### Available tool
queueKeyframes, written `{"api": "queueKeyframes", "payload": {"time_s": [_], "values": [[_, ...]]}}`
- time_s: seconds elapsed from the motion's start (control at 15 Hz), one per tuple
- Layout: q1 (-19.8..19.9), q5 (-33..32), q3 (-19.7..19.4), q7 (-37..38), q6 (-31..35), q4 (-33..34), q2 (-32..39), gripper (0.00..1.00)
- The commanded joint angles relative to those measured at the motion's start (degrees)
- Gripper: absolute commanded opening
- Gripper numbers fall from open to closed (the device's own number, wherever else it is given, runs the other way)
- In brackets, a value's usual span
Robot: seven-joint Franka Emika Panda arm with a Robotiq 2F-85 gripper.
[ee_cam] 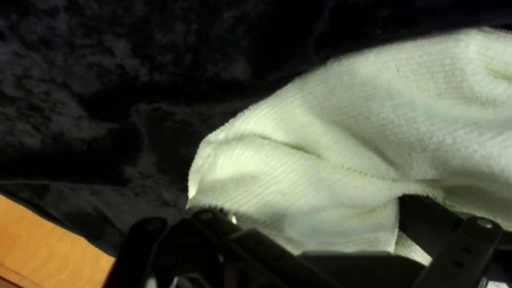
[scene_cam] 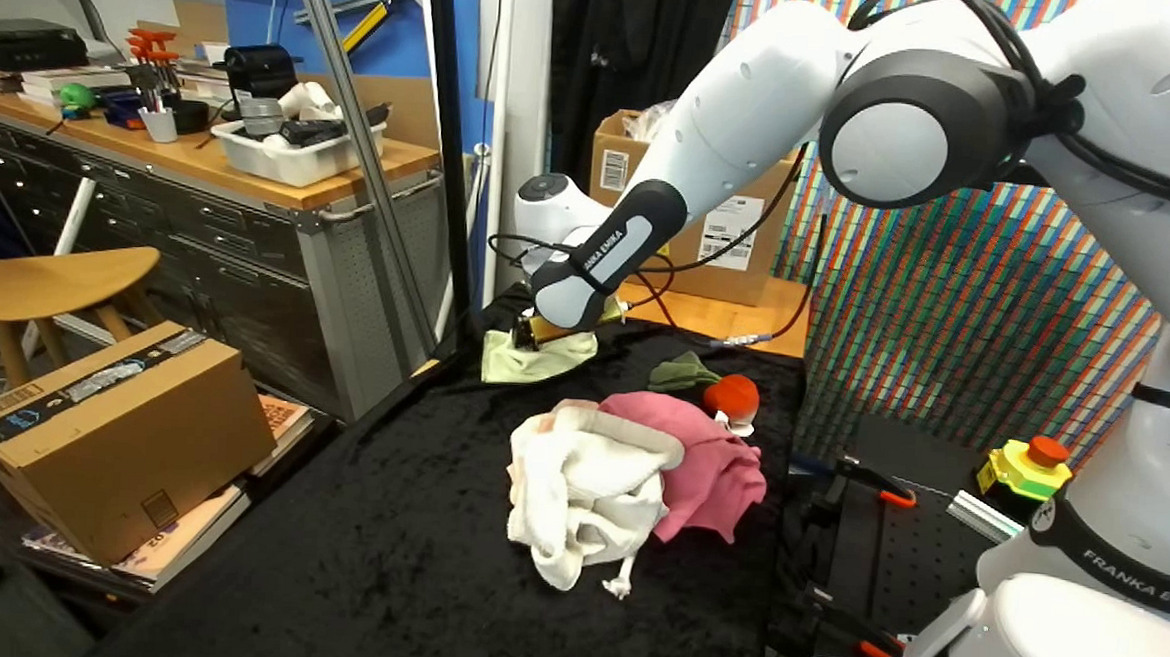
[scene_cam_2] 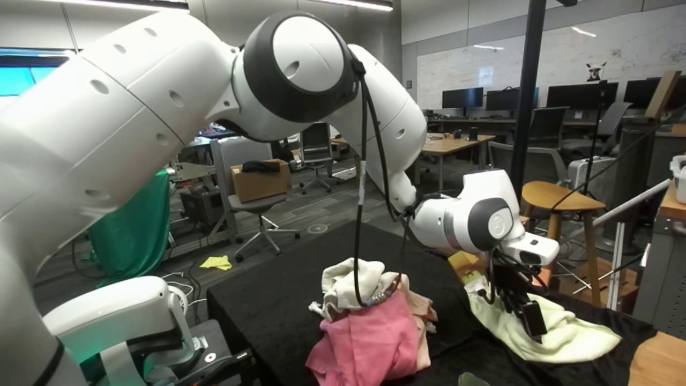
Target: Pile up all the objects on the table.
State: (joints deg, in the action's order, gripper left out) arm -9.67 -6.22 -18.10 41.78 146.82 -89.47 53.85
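three things remain outside the heap, we judge: the pale green cloth [scene_cam_2: 576,338], well apart, plus the dark green cloth [scene_cam: 681,372] and red object [scene_cam: 734,396] near the white cloth [scene_cam: 587,484] and pink cloth [scene_cam: 710,465], heaped together. our gripper [ee_cam: 314,216] has its fingers [ee_cam: 426,216] spread, pale green folds between.

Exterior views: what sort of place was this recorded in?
Probably a robotics lab or workshop: a workbench carries orange-handled tools, and a large whiteboard shows behind a row of monitors.
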Motion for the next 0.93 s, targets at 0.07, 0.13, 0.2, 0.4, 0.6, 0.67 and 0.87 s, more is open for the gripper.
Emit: {"api": "queueKeyframes", "payload": {"time_s": [0.07,0.13,0.2,0.4,0.6,0.67,0.87], "values": [[-2.78,-1.35,-1.30,1.55,3.19,-7.76,-3.13,0.73],[-2.13,-0.75,-0.75,0.18,-3.20,-0.95,-2.92,0.66],[-2.60,-1.05,-1.16,0.60,-3.40,-0.94,-3.25,0.58],[-3.11,-2.36,-1.51,1.22,-4.29,0.87,-4.61,0.35],[-4.06,-4.27,-1.86,1.50,-4.76,0.63,-7.24,0.12],[-4.18,-4.88,-1.60,1.00,-4.68,0.09,-8.34,0.10],[-3.44,-4.84,1.27,-2.30,-5.81,-2.60,-13.09,0.07]]}}
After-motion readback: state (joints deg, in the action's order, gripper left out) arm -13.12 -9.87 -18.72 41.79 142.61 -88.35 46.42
